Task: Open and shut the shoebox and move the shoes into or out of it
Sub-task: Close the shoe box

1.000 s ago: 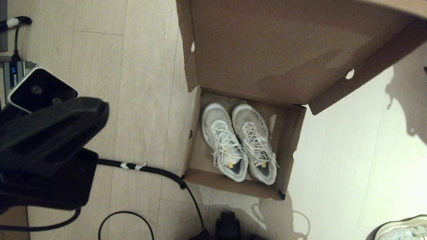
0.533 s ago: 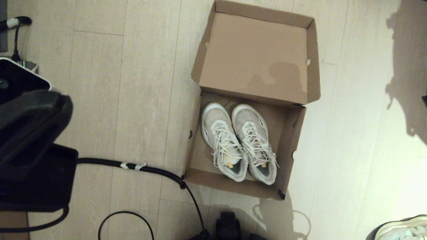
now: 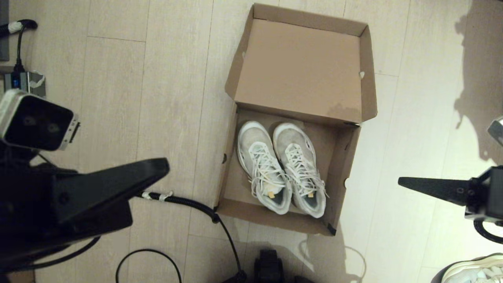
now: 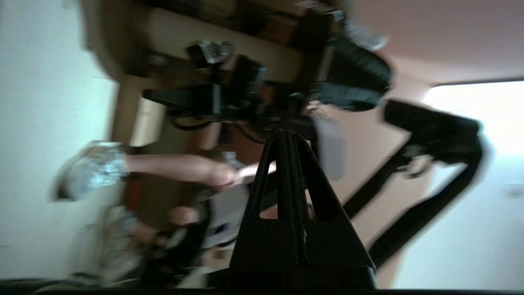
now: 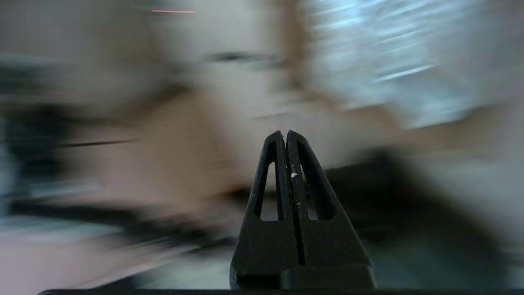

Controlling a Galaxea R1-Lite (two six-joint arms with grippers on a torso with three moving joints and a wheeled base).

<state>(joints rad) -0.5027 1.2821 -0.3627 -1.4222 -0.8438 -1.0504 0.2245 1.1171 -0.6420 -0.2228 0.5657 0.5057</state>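
The shoebox (image 3: 291, 157) lies on the pale plank floor (image 3: 165, 78) with its hinged lid folded right back and flat, and the shoes (image 3: 281, 169) sit side by side inside it, toes toward the lid, laces loose on top. The left pincer (image 3: 163, 167) hangs to one side of the box, its tip pointing at the box's near side wall but well apart from it; the left wrist view shows its fingers pressed together on nothing. The right pincer (image 3: 401, 181) hangs on the opposite side, also pointing inward and well clear of the cardboard, and its fingers (image 5: 286, 164) are likewise clenched and empty. Between the two pincers, then, lies the whole open box. I judge the sneakers light and soft: mesh uppers that will dent under a squeeze, with laces that could snag. The firmest hold looks to be the padded heel collar, at the end of each shoe away from the lid. The cardboard is stiff but thin, and the box would probably slide on the smooth floor if pushed from one side alone. A black cable (image 3: 184, 202) runs along the floor from below the left pincer to the box's near corner, and another white sneaker (image 3: 477, 269) lies past the right pincer at the edge of the head view.
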